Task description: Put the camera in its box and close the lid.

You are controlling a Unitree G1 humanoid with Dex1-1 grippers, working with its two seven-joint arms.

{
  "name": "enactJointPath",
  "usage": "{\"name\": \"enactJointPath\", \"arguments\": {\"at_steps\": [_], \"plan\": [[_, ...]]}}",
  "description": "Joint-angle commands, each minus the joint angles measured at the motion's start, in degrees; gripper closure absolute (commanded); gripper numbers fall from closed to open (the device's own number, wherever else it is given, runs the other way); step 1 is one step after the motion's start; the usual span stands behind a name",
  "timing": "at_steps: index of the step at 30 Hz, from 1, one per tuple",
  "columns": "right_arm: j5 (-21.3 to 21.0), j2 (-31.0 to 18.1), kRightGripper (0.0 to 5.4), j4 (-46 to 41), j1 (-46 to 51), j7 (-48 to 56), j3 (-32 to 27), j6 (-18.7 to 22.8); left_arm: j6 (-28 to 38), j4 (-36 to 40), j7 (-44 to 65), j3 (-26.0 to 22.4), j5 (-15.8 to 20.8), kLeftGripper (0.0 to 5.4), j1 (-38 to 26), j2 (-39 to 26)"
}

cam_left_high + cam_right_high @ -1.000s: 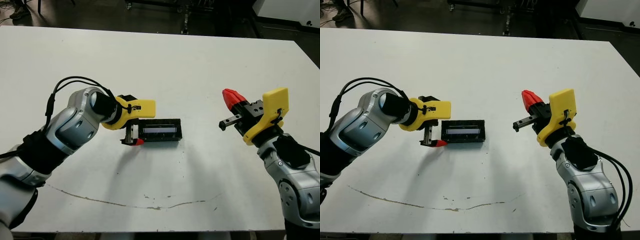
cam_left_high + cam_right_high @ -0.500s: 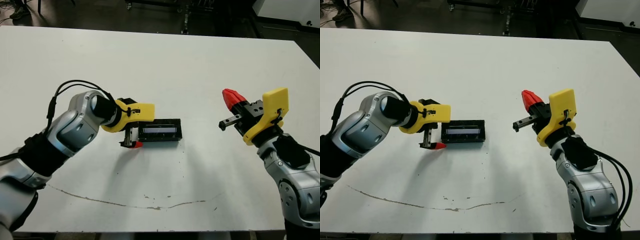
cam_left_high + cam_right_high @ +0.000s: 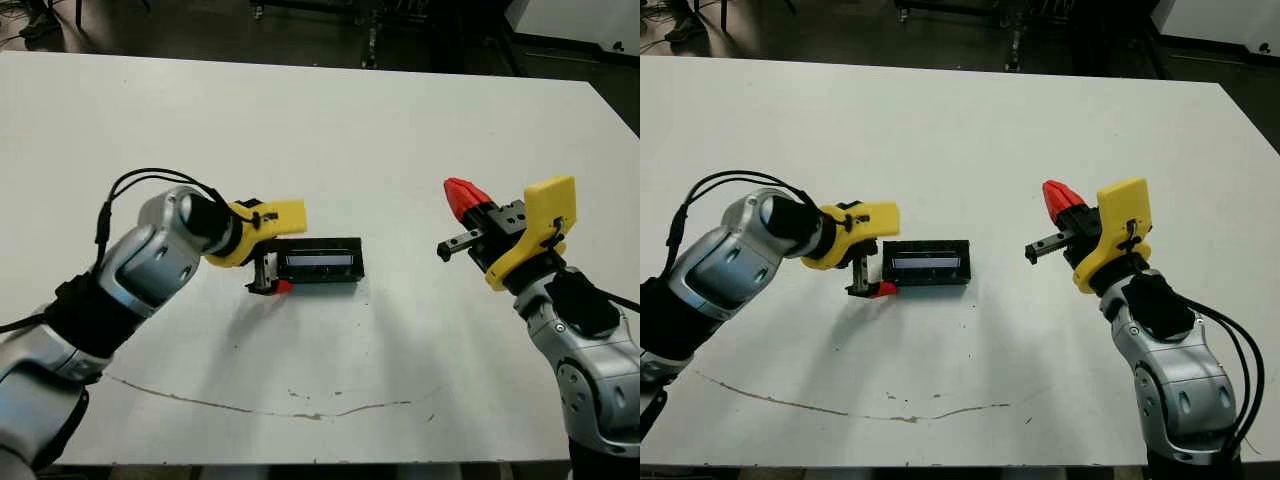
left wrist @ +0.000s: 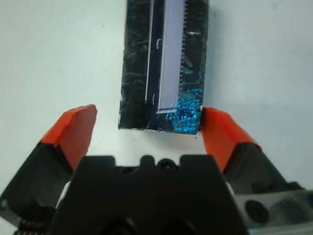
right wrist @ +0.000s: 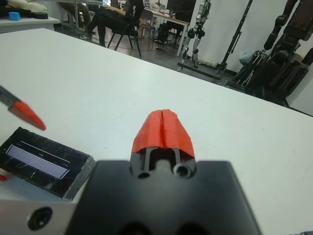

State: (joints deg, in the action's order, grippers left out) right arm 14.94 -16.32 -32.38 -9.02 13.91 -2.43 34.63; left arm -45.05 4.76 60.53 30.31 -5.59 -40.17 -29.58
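lid [image 3: 319,264]: one, flat glossy black slab, speckled, pale lengthwise stripe; lies flat near table centre. Box and camera not seen apart from it, can't tell if underneath.
left gripper [image 4: 146,129]: fingers spread, straddling the lid's short end; one red tip [image 4: 219,133] touching its corner, the other [image 4: 72,131] apart from it. Nothing pinched.
right gripper [image 5: 163,128]: red tips pressed together, empty, raised above the table, well apart from the lid on its right.
count: 1 lid, 2 grippers, 4 red tips.
table [image 3: 330,130]: white, matte, thin dark scuff line along the near edge.
room: dark floor beyond the far edge; right wrist view shows a seated person [image 5: 110,17], chairs, other robots on stands.
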Motion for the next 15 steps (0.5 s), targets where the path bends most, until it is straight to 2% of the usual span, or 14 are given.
{"name": "enactJointPath", "arguments": {"at_steps": [1,7,15], "plan": [[-0.3,-0.5,5.40,0.1,0.3,-0.3,-0.3,0.7,-1.3,0.7,-0.4,0.0,0.9,1.20,0.6,-0.2],[-0.5,-0.6,5.40,0.2,0.3,-0.3,-0.2,0.5,-2.3,0.5,-0.2,-0.2,3.1,2.00,0.4,-0.4],[-0.4,-0.6,5.40,0.5,0.4,-0.1,-0.3,0.1,-0.4,-0.7,1.4,0.7,3.9,2.05,-0.3,-1.1]]}}
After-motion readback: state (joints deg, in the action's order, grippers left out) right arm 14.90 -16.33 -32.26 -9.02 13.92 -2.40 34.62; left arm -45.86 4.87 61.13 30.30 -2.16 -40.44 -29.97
